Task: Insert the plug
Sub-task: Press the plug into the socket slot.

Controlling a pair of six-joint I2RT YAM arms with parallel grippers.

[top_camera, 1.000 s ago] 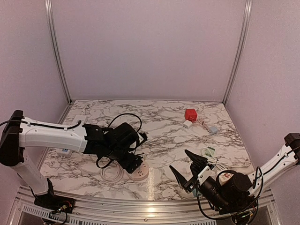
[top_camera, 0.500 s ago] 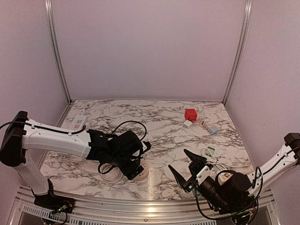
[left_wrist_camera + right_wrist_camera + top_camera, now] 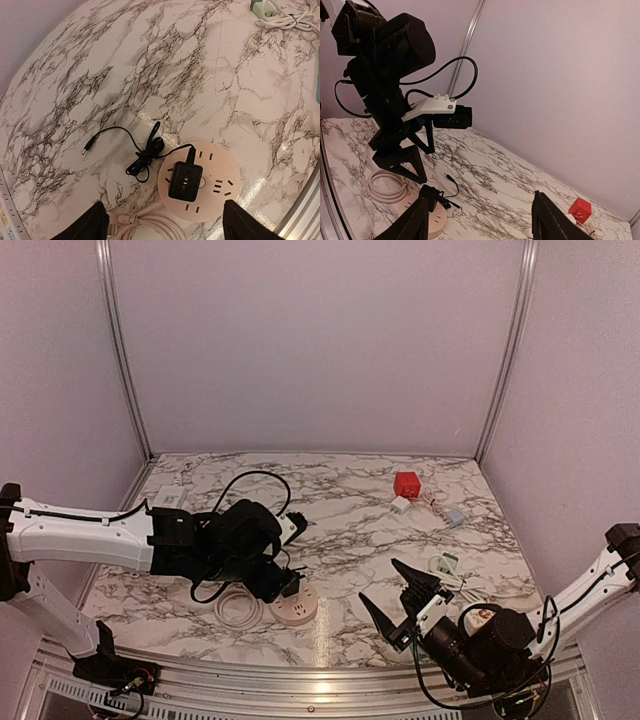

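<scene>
Marble-veined table, lilac walls, and we're looking down at a slant on the action. From above, the left gripper sits right over the round socket, but it leaves most of it in view; the plug can barely be made out underneath.

Switch to the left wrist camera and there it is: the black plug sitting square on the socket's face, its thin cable bunched just beside and trailing off to a bare barrel tip on the marble. Whether the pins are fully home, can't tell from this angle. Only the tips of the left fingers show, cut off at the bottom corners, spread wide with the plug lower down between them, touching neither.

Right wrist view gives the side-on look: left arm standing over the socket, fingers clear above the plug with daylight under them. Nothing gripped.

Over to the right gripper, near the front edge, well apart from the socket. Jaws parted, nothing between them.

The overhead adds what the wrists miss: a pale coiled cord touching the socket's left side, a red block far back, and small pieces near it too small to identify.
</scene>
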